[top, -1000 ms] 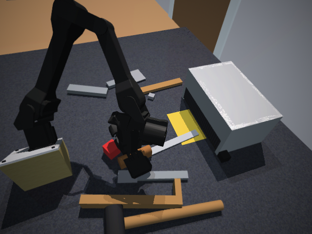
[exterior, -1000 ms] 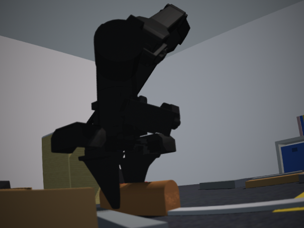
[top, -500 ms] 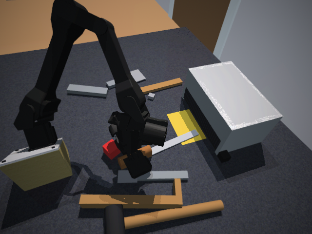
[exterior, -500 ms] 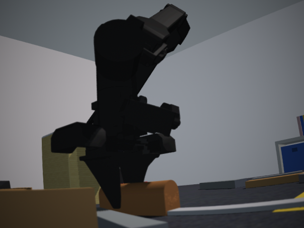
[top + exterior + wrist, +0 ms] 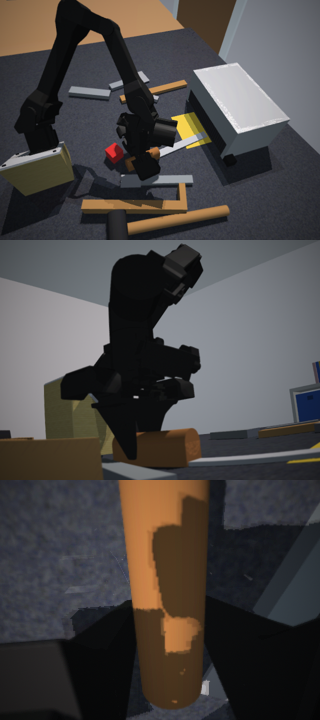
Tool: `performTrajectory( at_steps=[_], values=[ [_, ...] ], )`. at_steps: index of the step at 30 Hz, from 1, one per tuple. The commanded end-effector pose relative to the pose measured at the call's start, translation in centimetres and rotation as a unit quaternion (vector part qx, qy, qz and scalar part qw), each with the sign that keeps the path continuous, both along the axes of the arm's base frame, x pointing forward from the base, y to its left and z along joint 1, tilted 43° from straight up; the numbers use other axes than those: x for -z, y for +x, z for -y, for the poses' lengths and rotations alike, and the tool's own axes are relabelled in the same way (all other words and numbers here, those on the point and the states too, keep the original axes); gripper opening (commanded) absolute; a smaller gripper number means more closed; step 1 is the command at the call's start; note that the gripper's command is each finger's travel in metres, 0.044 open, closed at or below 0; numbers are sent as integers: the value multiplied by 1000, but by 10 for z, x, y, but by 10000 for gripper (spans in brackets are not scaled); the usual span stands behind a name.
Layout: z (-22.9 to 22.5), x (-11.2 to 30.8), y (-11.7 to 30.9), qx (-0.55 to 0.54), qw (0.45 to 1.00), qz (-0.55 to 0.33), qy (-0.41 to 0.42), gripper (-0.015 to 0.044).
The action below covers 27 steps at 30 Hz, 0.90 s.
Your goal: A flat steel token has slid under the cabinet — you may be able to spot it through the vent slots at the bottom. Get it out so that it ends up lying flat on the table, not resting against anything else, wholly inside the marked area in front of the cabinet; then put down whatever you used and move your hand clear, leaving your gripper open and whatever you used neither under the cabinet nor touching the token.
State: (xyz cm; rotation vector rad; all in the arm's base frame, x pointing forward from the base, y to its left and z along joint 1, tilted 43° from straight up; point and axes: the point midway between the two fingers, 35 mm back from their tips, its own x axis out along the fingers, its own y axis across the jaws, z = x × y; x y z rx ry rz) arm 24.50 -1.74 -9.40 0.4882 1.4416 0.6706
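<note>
My gripper (image 5: 140,160) (image 5: 142,444) (image 5: 165,606) is shut on the round orange-brown handle (image 5: 155,152) (image 5: 168,449) (image 5: 165,540) of a flat tool lying on the table. Its thin steel blade (image 5: 175,148) (image 5: 245,456) runs from the handle across the near part of the yellow marked area (image 5: 183,124), its tip close to the cabinet front. The white-topped grey cabinet (image 5: 248,98) has dark vent slots (image 5: 206,121) low on its front. The steel token cannot be made out in any view.
A red cube (image 5: 114,152) is beside the handle. A grey bar (image 5: 175,178) (image 5: 139,471), an L-shaped wooden piece (image 5: 103,205) and a black-headed mallet (image 5: 180,219) lie on the handle's other side. Grey bars (image 5: 89,92), a wooden stick (image 5: 170,87) and a small pale block (image 5: 155,98) lie farther back.
</note>
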Motion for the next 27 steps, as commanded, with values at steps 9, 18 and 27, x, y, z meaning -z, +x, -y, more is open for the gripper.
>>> performTrajectory(
  at_steps=[9,18,27],
  values=[
    [-1,-1,18,-1,1000,-1,-2,0],
    [-2,-2,30,-1,1000,-1,-2,0],
    [-3,-3,41,0,1000,0,-2,0]
  ],
)
